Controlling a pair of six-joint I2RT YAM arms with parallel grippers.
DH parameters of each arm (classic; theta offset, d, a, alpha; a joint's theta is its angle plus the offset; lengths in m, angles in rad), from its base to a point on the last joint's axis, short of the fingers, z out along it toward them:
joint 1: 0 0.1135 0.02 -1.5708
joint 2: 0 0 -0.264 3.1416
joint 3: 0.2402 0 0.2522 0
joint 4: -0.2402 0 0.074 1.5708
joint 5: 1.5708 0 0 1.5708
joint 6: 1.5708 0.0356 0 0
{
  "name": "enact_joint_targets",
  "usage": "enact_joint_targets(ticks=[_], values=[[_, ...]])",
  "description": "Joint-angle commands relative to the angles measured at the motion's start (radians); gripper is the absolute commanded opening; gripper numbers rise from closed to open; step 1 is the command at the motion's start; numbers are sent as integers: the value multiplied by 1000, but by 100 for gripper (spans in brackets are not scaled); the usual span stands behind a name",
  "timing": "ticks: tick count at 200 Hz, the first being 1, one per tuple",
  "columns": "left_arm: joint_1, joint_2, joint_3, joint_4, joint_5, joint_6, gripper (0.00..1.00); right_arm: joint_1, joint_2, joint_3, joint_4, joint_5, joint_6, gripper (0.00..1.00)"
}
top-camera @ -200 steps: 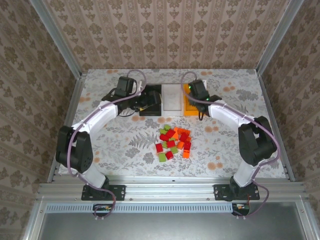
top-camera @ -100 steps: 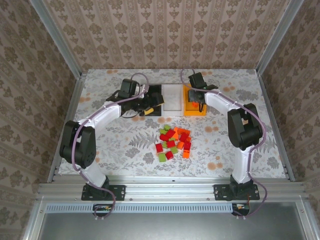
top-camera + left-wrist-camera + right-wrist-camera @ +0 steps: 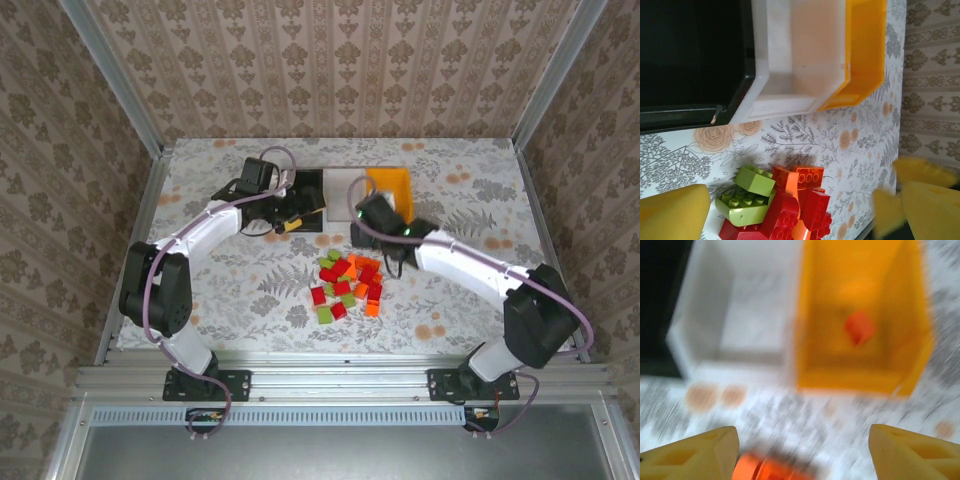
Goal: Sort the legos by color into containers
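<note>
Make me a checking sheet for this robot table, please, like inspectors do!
Surface: flowery table cover, flat.
Job's things: legos piled loose in front of the bins; black bin, white bin, orange-yellow bin in a row; one orange lego inside the orange-yellow bin.
Clutter: nothing seen.
Grippers: left gripper open, empty, by the black bin; right gripper open, empty, facing the bins.
Cables: cable runs along the left arm.
Surroundings: patterned walls, metal frame.

I work in a lab test cell. Aluminium frame rails (image 3: 340, 378) and patterned wall panels (image 3: 340, 70) enclose my table (image 3: 240, 290).
</note>
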Motion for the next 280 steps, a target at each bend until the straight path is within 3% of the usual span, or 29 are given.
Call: enact_joint_targets(ticks=[1,31,95,188,280], values=[[4,-37,29,-43,-26,23,100,57,-28,-109,-63,31,220,76],[-1,-41,27,-43,-23,20,100,115,-29,-149,-65,21,290,77],[-8,-49,30,-46,-26,26,100,103,47,-132,6,-27,256,73],[-12,-38,31,-47,-19,25,100,74,108,-116,63,-83,252,50],[-12,-37,33,-49,-12,27,100,65,106,-117,103,-75,225,36]])
